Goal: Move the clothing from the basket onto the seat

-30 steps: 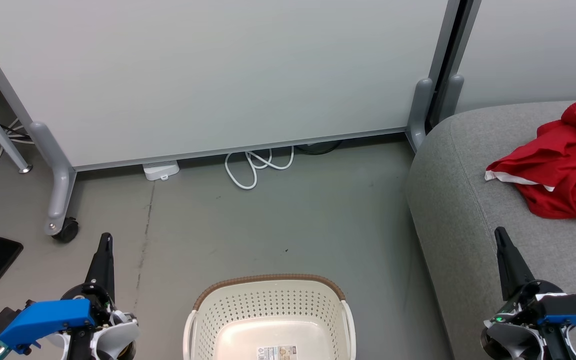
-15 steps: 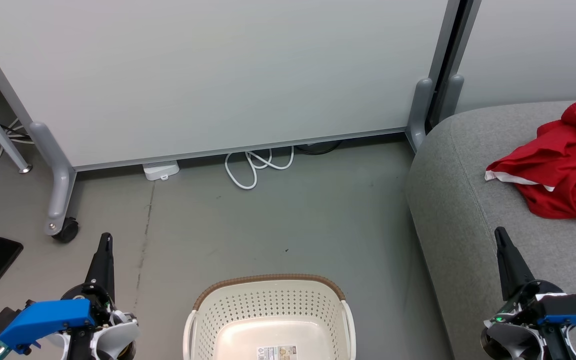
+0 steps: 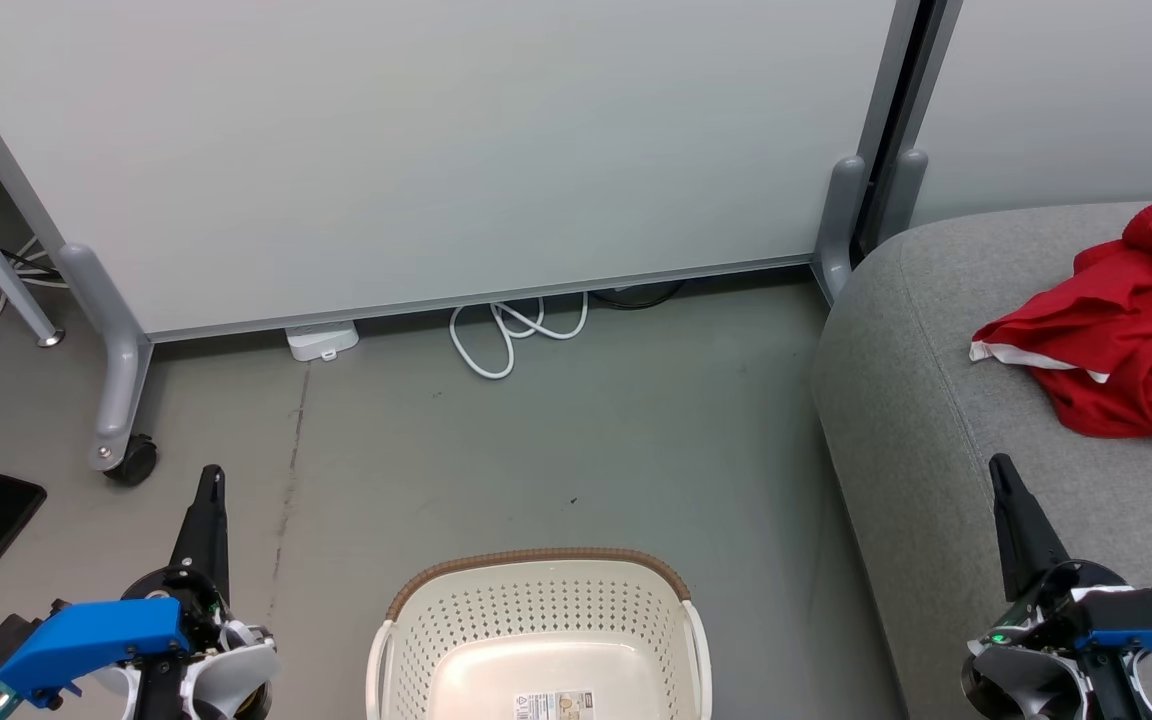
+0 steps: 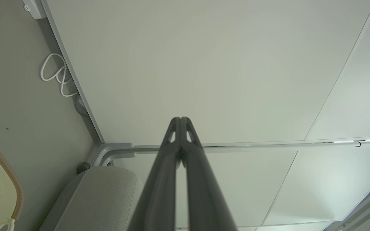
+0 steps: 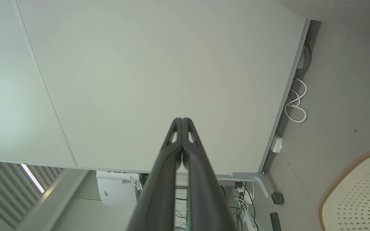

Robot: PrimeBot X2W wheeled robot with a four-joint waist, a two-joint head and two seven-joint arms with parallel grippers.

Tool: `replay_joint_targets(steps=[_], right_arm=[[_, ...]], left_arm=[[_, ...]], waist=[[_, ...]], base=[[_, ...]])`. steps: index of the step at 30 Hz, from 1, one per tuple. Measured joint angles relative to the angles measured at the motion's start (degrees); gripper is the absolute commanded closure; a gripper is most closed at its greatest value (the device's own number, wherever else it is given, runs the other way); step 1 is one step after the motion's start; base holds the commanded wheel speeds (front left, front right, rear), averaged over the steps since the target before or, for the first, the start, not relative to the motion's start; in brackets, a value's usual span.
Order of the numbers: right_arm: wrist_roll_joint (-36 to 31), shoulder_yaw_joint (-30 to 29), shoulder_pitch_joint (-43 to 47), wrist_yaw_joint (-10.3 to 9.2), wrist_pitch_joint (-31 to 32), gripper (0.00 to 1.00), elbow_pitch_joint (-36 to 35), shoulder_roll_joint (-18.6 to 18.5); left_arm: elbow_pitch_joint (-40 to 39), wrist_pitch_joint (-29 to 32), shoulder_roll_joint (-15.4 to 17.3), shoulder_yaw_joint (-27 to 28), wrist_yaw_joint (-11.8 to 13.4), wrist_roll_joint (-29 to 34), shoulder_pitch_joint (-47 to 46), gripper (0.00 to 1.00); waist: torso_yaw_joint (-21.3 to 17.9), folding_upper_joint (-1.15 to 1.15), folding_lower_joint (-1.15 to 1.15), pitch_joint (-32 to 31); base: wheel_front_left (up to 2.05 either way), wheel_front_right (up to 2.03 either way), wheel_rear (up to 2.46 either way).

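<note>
Clothing (image 3: 1111, 350) lies on seat (image 3: 916, 420), 1 o'clock of R gripper (image 3: 1002, 472), nearer arm; basket (image 3: 536, 557) looks empty. L gripper (image 3: 211, 478) and R: fingers together, empty.

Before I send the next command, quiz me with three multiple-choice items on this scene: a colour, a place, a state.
1. What colour is the rim of the basket? A brown; B blue; C black.
2. Where does the clothing lie? A in the basket; B on the seat; C hanging from a gripper.
3. How do the fingers of the left gripper and right gripper stand? A both shut; B both open; C left open, right shut.
Answers: 1 A, the head view shows a brown woven rim. 2 B, the red heap rests on the grey seat. 3 A, each wrist view shows its fingers pressed together, holding nothing.
</note>
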Motion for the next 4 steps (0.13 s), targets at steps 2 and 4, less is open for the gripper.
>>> replay_joint_targets(steps=[2,4], right_arm=[[0.0,0.0,-0.01,0.0,0.0,1.0,0.0,0.0],[0.0,0.0,-0.01,0.0,0.0,1.0,0.0,0.0]], left_arm=[[0.0,0.0,0.0,0.0,-0.1,0.0,-0.01,1.0],[0.0,0.0,0.0,0.0,-0.1,0.0,-0.01,1.0]], waist=[[0.0,0.0,0.0,0.0],[0.0,0.0,0.0,0.0]], base=[[0.0,0.0,0.0],[0.0,0.0,0.0]])
